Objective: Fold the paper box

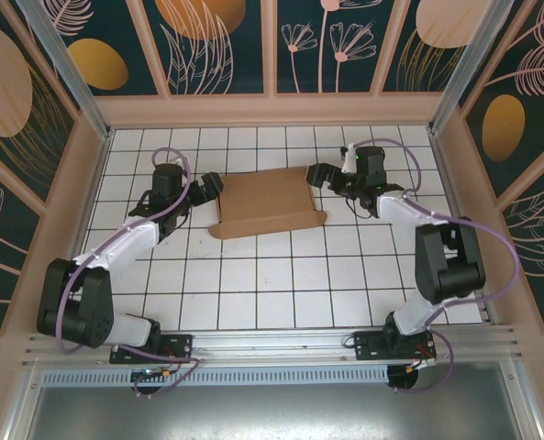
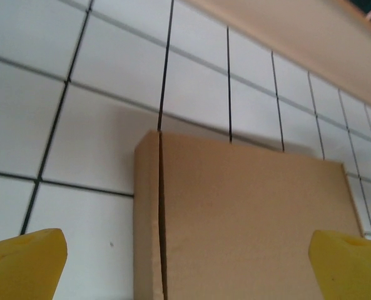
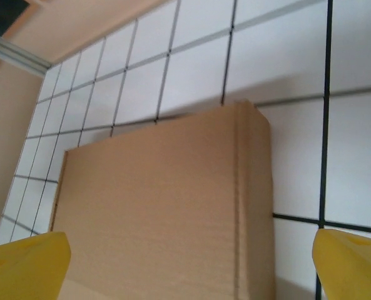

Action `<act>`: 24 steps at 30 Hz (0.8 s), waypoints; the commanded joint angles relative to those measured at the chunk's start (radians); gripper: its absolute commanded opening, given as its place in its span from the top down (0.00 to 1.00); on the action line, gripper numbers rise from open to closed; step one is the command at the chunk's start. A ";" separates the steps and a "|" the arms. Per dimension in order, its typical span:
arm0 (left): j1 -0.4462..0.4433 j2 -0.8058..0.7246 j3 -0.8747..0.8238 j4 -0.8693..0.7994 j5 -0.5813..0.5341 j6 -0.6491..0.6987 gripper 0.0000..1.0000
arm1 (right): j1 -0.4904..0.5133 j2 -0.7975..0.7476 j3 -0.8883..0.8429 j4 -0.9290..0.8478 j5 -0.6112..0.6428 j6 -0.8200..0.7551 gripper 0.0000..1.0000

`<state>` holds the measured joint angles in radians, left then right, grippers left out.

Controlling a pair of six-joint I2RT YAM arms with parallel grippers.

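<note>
1. The paper box (image 1: 267, 203) is laid flat toward the far side of the table (image 1: 253, 284).
2. It's flanked by the left gripper (image 1: 209, 188) and right gripper (image 1: 319, 174), both spread open, probably for squaring its ends.

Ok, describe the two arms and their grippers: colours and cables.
The left arm and right arm both have white links, bulky black joint housings and looping lilac cables. The left gripper and right gripper are black, with yellow fingers.
</note>
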<state>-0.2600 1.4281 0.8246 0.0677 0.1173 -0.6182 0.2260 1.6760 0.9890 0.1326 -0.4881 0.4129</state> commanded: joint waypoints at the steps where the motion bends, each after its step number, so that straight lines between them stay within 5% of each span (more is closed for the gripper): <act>1: 0.003 0.075 0.005 0.027 0.110 0.001 0.03 | -0.011 0.084 -0.007 0.113 -0.142 0.037 0.06; 9: 0.004 0.222 0.059 -0.003 0.165 0.010 0.16 | 0.024 0.247 0.117 -0.054 -0.156 -0.088 0.30; 18: 0.011 0.356 0.120 -0.063 0.179 0.076 0.33 | 0.128 0.329 0.213 -0.284 0.123 -0.173 0.49; 24: 0.035 0.391 0.114 -0.062 0.187 0.102 0.49 | 0.145 0.321 0.206 -0.378 0.187 -0.183 0.56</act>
<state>-0.2367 1.7721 0.9371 0.0494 0.3180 -0.5552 0.3485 1.9644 1.2240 -0.0723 -0.4084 0.2668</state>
